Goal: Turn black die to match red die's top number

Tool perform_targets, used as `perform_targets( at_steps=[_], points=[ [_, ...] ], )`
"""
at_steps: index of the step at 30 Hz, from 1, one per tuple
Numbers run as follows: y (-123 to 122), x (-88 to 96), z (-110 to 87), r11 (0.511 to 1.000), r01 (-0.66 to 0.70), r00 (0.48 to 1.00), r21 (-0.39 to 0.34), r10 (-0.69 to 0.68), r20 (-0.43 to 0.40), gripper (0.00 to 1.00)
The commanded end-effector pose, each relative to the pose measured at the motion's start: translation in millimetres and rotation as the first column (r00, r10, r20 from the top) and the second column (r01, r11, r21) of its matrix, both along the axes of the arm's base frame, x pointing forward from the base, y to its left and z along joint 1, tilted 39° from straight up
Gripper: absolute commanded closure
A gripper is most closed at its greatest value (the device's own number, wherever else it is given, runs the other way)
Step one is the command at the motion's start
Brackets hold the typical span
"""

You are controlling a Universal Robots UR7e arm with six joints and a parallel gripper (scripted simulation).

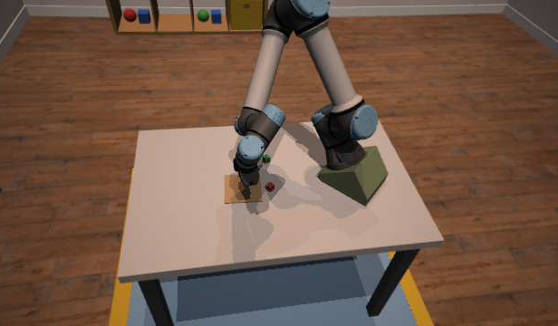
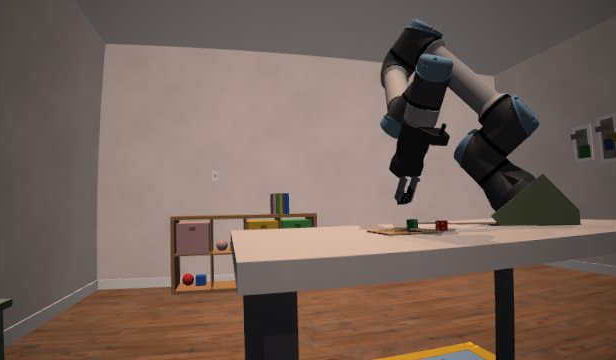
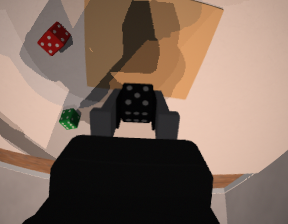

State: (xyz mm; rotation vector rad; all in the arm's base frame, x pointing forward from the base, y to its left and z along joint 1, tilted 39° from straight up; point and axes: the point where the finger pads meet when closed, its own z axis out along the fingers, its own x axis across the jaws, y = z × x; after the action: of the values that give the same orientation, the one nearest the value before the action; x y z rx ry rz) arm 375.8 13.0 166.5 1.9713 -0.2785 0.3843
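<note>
My gripper [image 3: 137,102] [image 2: 404,196] [image 1: 248,179] is shut on the black die [image 3: 138,103] [image 2: 402,199] and holds it in the air above the brown mat [image 3: 195,36] [image 1: 231,196] [image 2: 379,231]. The die's face toward the wrist camera shows five white pips. The red die [image 3: 54,39] [image 1: 270,186] [image 2: 441,225] lies flat on the table just beside the mat. Its top shows several pips; I cannot read the number surely. The green die [image 3: 70,119] [image 1: 266,158] [image 2: 412,223] lies on the table farther from the mat.
The arm's green wedge base [image 1: 358,174] [image 2: 538,202] stands at the table's right side. The table edge [image 3: 15,157] runs close behind the green die in the wrist view. A shelf [image 2: 208,250] stands on the floor at the far wall.
</note>
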Motion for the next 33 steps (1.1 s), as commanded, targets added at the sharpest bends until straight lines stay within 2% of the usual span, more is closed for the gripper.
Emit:
perform_targets(
  at_steps=[1,23,29,33],
  points=[
    [0.2,0.5,1.5,0.999,-0.022,1.0,0.027,0.022,0.004,0.51],
    [0.3,0.9,3.9,0.997,-0.048,0.999,0.058,0.048,0.009,0.51],
    [-0.5,-0.1,3.4,0.996,-0.05,0.999,0.078,0.049,0.007,0.51],
    [-1.8,-1.6,2.6,0.991,-0.055,0.998,0.118,0.055,0.005,0.51]
  ],
)
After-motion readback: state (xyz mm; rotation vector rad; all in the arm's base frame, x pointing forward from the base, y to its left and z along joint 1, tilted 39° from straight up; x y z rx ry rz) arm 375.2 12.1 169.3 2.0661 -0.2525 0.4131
